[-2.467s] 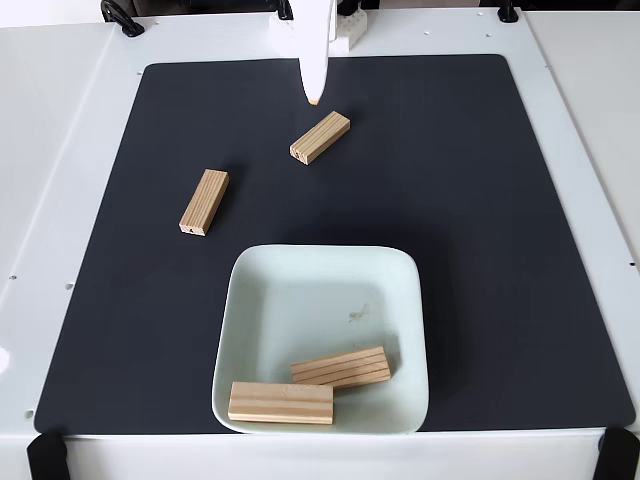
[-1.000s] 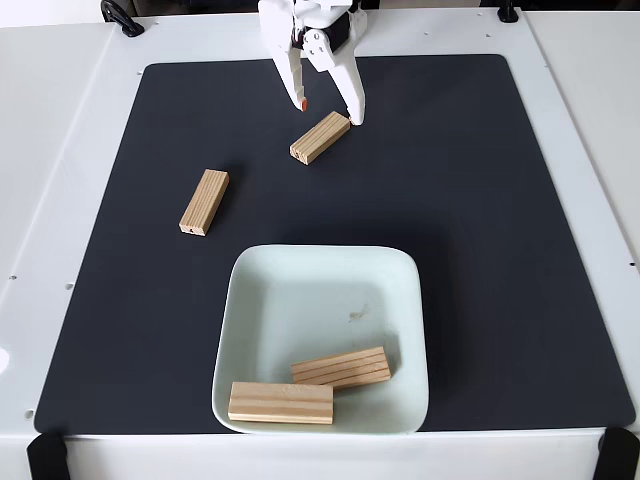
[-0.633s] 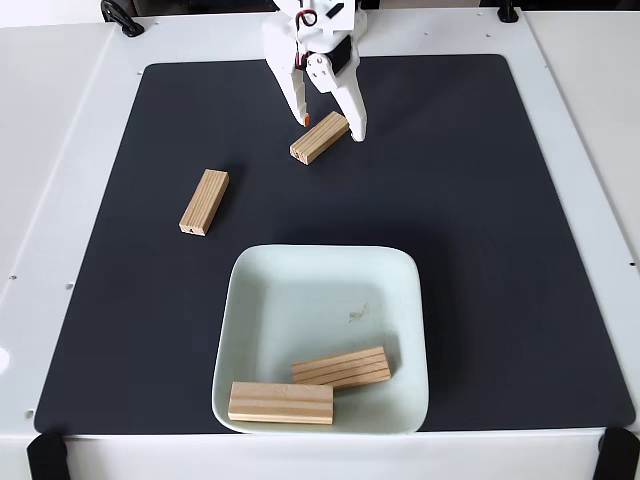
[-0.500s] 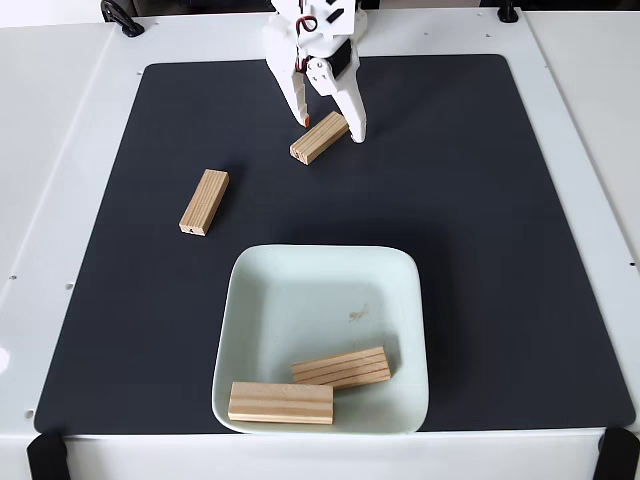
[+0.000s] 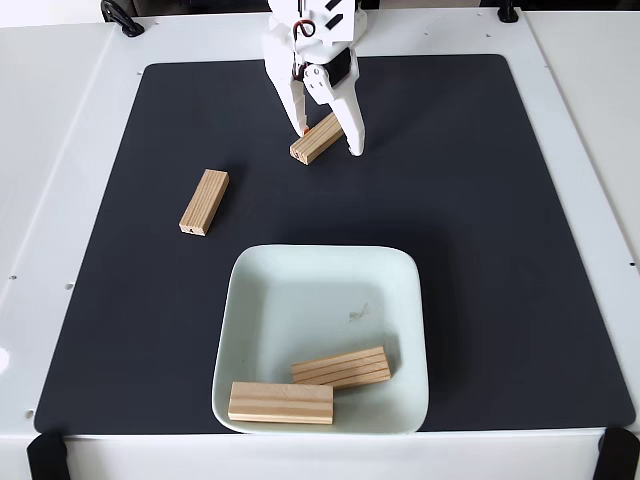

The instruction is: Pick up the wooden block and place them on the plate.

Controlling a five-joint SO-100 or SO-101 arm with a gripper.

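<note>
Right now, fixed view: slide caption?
Open gripper straddling a wooden block on the black mat; two blocks already in the plate.

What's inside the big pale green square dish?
Two light wooden rectangular blocks lie inside the pale mint square plate, near its front edge, plus a small speck mark in the middle. Whatever is beneath the blocks is covered.

A white table (image 5: 70, 150) carried a large black rectangular mat (image 5: 480, 200). Directly on the mat lay two small light pine blocks, one (image 5: 204, 202) at left, another (image 5: 313, 142) farther back, and a pale mint-white square plate (image 5: 320, 265) near the front edge.
</note>
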